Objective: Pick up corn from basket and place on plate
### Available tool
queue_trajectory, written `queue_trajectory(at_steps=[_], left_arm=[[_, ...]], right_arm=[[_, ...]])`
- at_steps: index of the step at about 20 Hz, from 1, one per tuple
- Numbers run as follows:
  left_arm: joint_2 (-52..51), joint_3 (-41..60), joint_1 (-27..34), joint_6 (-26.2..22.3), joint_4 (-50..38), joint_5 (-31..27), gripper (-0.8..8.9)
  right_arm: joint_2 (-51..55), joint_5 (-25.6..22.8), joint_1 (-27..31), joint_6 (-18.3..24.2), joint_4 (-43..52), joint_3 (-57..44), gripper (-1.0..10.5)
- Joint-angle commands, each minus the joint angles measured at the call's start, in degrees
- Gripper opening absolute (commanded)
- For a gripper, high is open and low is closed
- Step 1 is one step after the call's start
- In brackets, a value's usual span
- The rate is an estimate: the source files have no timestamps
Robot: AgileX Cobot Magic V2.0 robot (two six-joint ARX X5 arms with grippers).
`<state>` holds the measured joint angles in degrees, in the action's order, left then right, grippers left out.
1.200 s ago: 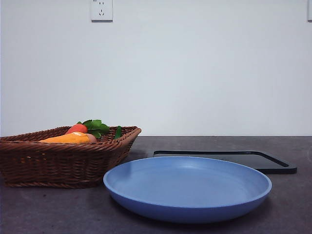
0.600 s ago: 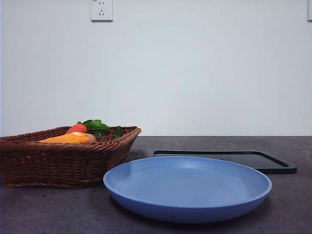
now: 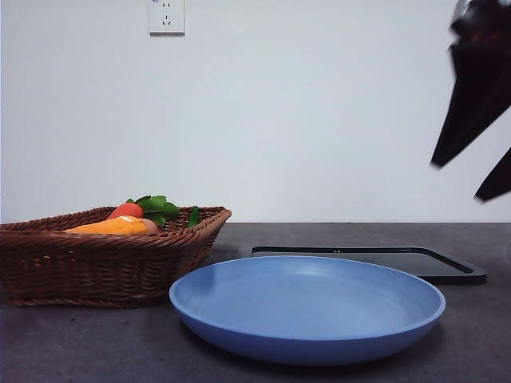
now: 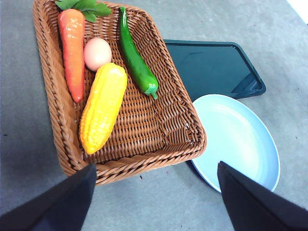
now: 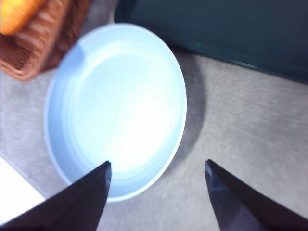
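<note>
Grey speckled counter (image 3: 96, 343) under a bare white wall (image 3: 303, 120). The right end effector (image 5: 156, 192), partly open and empty, hangs above the round light-blue plate (image 5: 115, 106); the left end effector (image 4: 154, 192), open wider, above the brown wicker basket (image 4: 178, 120) holding the ribbed yellow corn (image 4: 102, 107).

Corn (image 4: 103, 108) in basket (image 4: 173, 122), plate (image 4: 240, 139) empty

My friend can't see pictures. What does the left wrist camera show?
A brown basket on a grey table holds yellow corn, an orange carrot, an egg and a green pepper. Beside the basket are an empty light-blue plate and a black tray. The left gripper is open above, holding nothing.
</note>
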<state>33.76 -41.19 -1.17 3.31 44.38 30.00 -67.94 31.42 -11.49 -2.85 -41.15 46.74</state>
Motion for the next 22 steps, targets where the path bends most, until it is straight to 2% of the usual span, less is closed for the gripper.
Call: queue_trajectory(at_steps=[1,11,14,19,22], left_arm=[[0.3,-0.9,-0.1,-0.7,-0.7,0.2,4.08],[0.3,-0.9,-0.1,-0.7,-0.7,0.2,4.08],[0.3,-0.9,-0.1,-0.7,-0.7,0.2,4.08],[0.3,-0.9,-0.1,-0.7,-0.7,0.2,4.08],[0.3,-0.9,-0.1,-0.7,-0.7,0.2,4.08]], right_arm=[[-5.0,0.1,-1.3,-0.2,2.3,0.9,3.1],[-20.7,0.1,-4.8,-1.0,11.3,0.9,2.6],[-22.7,0.1,-5.5,-1.1,12.3,0.9,2.3],[-23.1,0.0,-6.7,-1.5,13.9,0.9,0.8],[-23.7,-2.7,-6.8,-2.6,14.1,0.9,0.6]])
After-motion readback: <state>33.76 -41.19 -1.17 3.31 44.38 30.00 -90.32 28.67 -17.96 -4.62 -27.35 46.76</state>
